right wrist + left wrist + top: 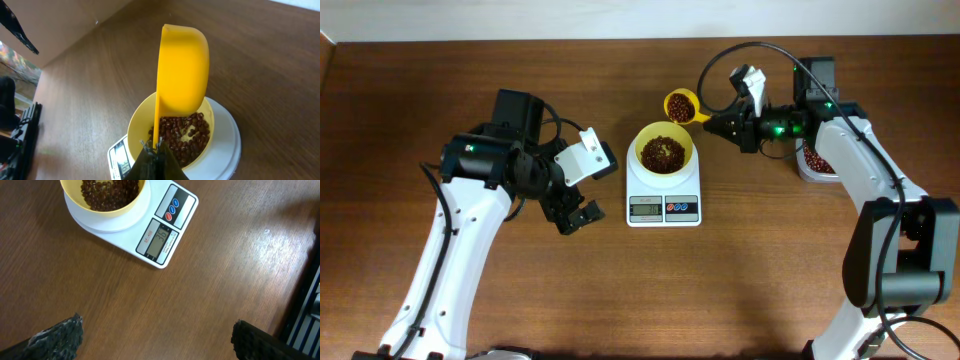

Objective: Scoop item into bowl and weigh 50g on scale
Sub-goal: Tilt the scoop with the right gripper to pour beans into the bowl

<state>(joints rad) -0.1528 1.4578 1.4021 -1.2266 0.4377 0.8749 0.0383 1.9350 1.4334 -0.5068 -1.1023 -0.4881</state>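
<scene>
The left arm [455, 260] reaches in from the near left with its elbow bent. Its wrist is turned down, so the left gripper [577, 218] points downward, jaws spread wide with nothing between them. The right arm [868, 170] comes in from the near right, forearm roughly level and pointing left, and the right gripper [712, 122] is pinched tight on the handle of a scoop [680, 105].

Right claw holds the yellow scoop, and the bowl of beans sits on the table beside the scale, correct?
No: the overhead view shows the bowl sitting on the scale, not beside it. The right claw does hold the yellow scoop, and the bowl has beans.
</scene>
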